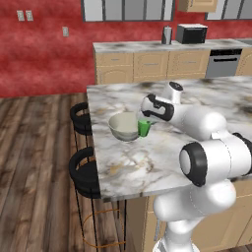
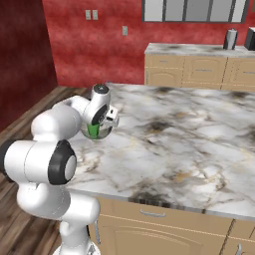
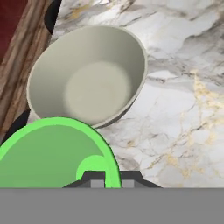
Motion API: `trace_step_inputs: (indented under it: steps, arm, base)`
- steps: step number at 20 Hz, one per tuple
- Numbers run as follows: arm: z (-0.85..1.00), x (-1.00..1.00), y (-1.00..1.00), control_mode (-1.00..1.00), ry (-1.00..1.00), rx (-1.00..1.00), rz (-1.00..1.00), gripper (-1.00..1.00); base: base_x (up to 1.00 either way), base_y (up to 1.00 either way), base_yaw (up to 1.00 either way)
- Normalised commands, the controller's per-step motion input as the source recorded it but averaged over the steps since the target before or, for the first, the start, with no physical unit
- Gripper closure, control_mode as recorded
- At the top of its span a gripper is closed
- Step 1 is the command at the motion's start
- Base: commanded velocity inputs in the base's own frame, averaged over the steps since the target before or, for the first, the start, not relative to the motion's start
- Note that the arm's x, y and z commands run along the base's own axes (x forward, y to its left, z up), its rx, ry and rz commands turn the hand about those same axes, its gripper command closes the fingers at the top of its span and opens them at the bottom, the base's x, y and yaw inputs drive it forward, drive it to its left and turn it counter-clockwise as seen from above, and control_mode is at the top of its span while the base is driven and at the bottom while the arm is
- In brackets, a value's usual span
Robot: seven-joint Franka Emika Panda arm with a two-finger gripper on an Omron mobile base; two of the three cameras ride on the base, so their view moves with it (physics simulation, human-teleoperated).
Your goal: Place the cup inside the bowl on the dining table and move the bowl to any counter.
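The grey-beige bowl (image 1: 123, 127) (image 3: 89, 74) stands upright and empty on the dining table (image 1: 147, 162) (image 2: 174, 134) near its left edge. The small green cup (image 1: 144, 128) (image 2: 92, 131) (image 3: 52, 153) is right beside the bowl's right rim. My gripper (image 1: 147, 121) (image 3: 109, 178) is shut on the cup's wall from above. In the hand view the cup looms large at lower left, overlapping the bowl's near rim. In the right base view my arm hides most of the bowl.
Two black stools (image 1: 81, 115) (image 1: 86, 172) stand along the table's left side over wood floor. The counter (image 1: 147, 47) (image 2: 189, 49) runs along the red back wall, carrying a metal canister (image 1: 167, 35) and a black appliance (image 1: 192, 33).
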Motion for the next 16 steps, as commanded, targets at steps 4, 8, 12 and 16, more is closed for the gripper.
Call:
trace_step_inputs:
  steps: [4,8,12,16]
  arm:
    - [0.54,0.07,0.0,-1.0,0.07,0.0,0.0,1.0]
    - [0.36,0.28,0.0,-1.0,0.13,0.0,0.0,1.0]
    - [0.1,0.52,0.0,-1.0,0.1,0.0,0.0,1.0]
    - [0.02,0.62,0.0,-1.0,0.1,0.0,0.0,1.0]
  base:
    - [0.0,0.0,0.0]
    - [0.0,0.0,0.0]
    - [0.0,0.0,0.0]
    - [0.0,0.0,0.0]
